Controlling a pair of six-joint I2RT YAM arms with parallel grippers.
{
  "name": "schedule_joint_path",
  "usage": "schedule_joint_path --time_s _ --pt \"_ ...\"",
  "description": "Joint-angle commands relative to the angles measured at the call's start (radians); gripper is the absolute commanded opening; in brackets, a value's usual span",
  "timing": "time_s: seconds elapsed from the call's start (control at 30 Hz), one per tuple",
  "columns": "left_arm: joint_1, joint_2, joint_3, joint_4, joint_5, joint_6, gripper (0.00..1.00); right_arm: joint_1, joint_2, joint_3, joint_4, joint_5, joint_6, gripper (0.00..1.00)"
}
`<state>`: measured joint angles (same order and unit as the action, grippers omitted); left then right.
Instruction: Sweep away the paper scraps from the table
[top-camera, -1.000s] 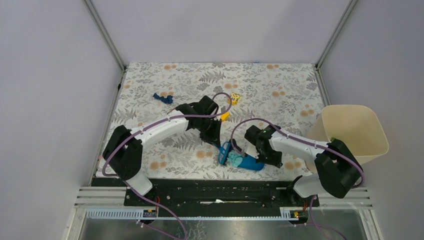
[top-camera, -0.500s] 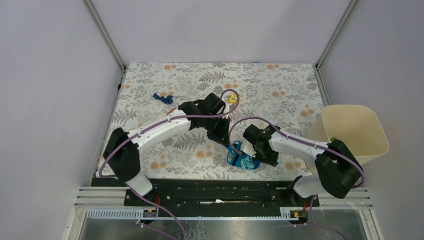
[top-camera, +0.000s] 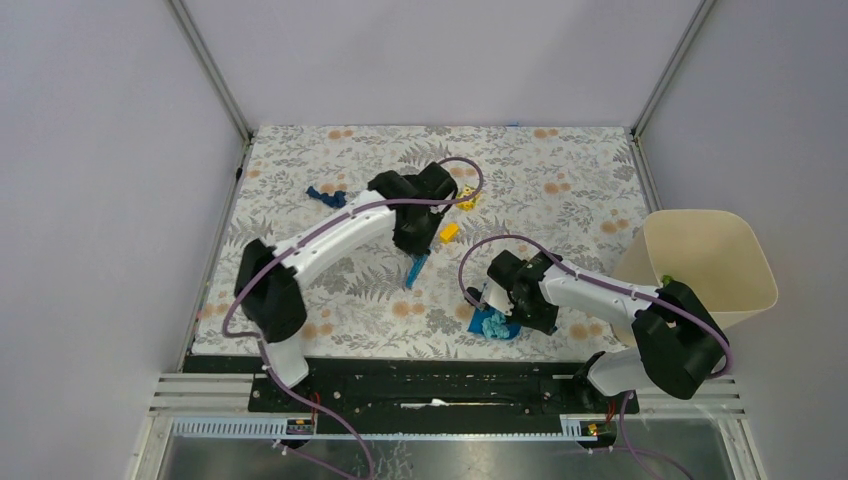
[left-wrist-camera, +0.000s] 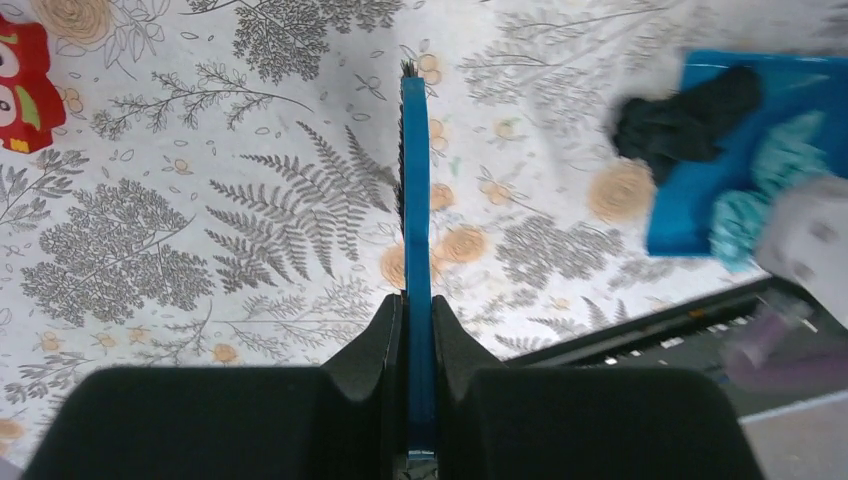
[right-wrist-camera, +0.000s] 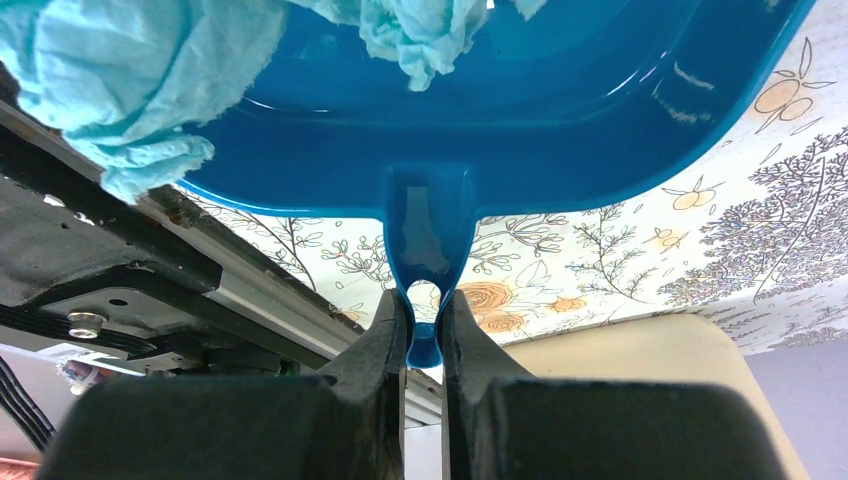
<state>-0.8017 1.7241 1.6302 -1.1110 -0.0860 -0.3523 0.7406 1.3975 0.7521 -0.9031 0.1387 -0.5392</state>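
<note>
My left gripper (top-camera: 414, 250) (left-wrist-camera: 417, 322) is shut on a thin blue brush (top-camera: 413, 271) (left-wrist-camera: 415, 190), which points at the table (top-camera: 560, 170) left of the dustpan. My right gripper (top-camera: 508, 303) (right-wrist-camera: 423, 322) is shut on the handle of the blue dustpan (top-camera: 509, 333) (right-wrist-camera: 520, 110), held near the table's front edge. Light cyan paper scraps (top-camera: 491, 325) (right-wrist-camera: 110, 80) lie in the pan; they also show in the left wrist view (left-wrist-camera: 775, 175). A dark blue scrap (top-camera: 325, 195) lies at the far left of the table. No green scrap shows on the cloth.
A beige bin (top-camera: 700, 262) (right-wrist-camera: 640, 390) stands off the table's right edge, something green at its rim. A yellow block (top-camera: 449, 233) and a yellow patterned toy (top-camera: 468, 197) lie behind the left gripper. A red toy (left-wrist-camera: 20, 80) shows in the left wrist view.
My left gripper has drawn the brush back from the dustpan, up and to the left. The dustpan with the cyan scraps has stayed in about the same place.
</note>
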Motion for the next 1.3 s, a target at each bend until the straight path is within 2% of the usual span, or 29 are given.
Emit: schedule_joint_path --time_s 0.0,0.3,0.5,0.6,0.7,0.87,1.27 --pt "0.021 0.146 0.061 -0.041 0.004 0.073 0.0 0.011 -0.008 0.007 -0.022 0.012 0.027 0.0" --pt "-0.047 0.212 0.062 0.167 0.452 0.034 0.0 0.011 0.009 0.003 -0.006 -0.005 0.038 0.0" --pt "-0.086 0.188 0.059 0.233 0.64 0.004 0.0 0.011 0.014 -0.001 0.015 -0.013 0.042 0.0" --pt "-0.086 0.152 0.058 0.235 0.655 -0.001 0.0 0.011 0.013 -0.006 0.028 -0.01 0.047 0.0" --pt "-0.085 0.13 0.093 0.148 0.547 0.029 0.0 0.011 0.001 -0.014 0.043 0.004 0.05 0.0" --pt "-0.075 0.133 0.171 -0.075 0.082 0.087 0.0 0.012 -0.024 -0.033 0.083 0.009 0.048 0.0" --pt "0.12 0.073 0.118 -0.086 -0.419 0.147 0.0 0.011 -0.022 -0.031 0.11 -0.016 0.046 0.0"
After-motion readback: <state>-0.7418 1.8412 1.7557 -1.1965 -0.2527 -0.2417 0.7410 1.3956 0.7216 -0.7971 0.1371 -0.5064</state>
